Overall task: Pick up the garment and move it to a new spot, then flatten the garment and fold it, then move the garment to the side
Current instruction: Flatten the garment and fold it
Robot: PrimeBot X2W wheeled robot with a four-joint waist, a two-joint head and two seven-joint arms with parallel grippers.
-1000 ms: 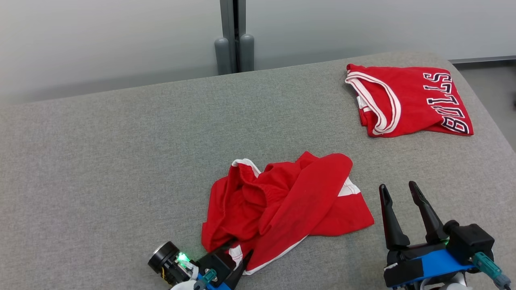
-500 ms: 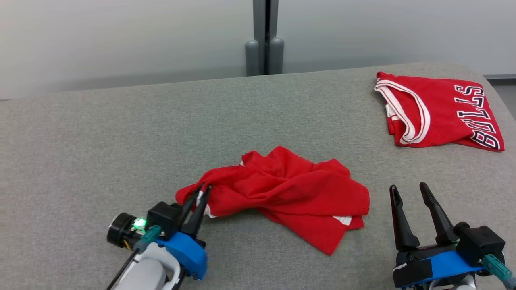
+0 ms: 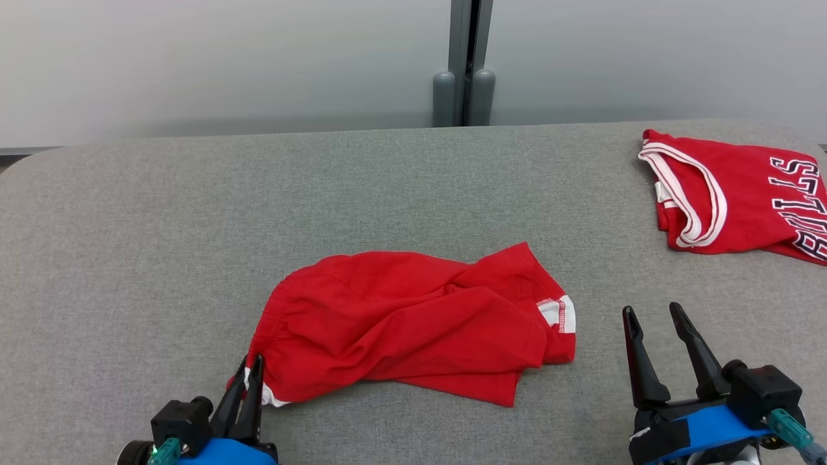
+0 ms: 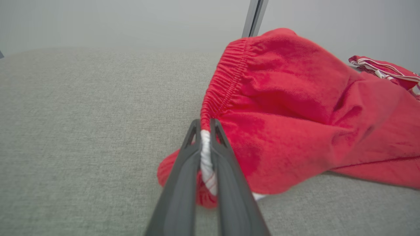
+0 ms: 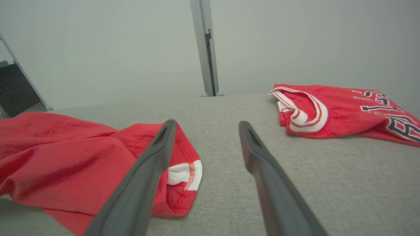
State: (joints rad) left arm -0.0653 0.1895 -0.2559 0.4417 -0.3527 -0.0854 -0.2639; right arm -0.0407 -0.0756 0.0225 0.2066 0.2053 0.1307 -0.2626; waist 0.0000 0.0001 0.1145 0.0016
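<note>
The garment (image 3: pixel 413 326), red shorts with white trim, lies crumpled in the middle of the grey padded surface, and shows as the garment (image 5: pixel 75 160) in the right wrist view. My left gripper (image 3: pixel 251 365) is shut on the garment's (image 4: pixel 295 108) near-left corner, at the end of the elastic waistband; in the left wrist view the left gripper (image 4: pixel 205 124) pinches a strip of white trim between its fingers. Well to the right of the garment my right gripper (image 3: pixel 651 314) stands open, touching nothing; its right gripper (image 5: pixel 206 126) fingers point past the white-patched hem.
A folded red jersey (image 3: pixel 736 200) with white trim and dark lettering lies at the far right of the grey surface (image 3: pixel 161 245); the jersey (image 5: pixel 334 109) lies ahead of my right gripper. A pale wall with a grey post (image 3: pixel 466 64) stands behind.
The camera has swung left. My left gripper shut on the garment's corner and dragged it toward the near left, spreading the shorts out. The right gripper stayed open.
</note>
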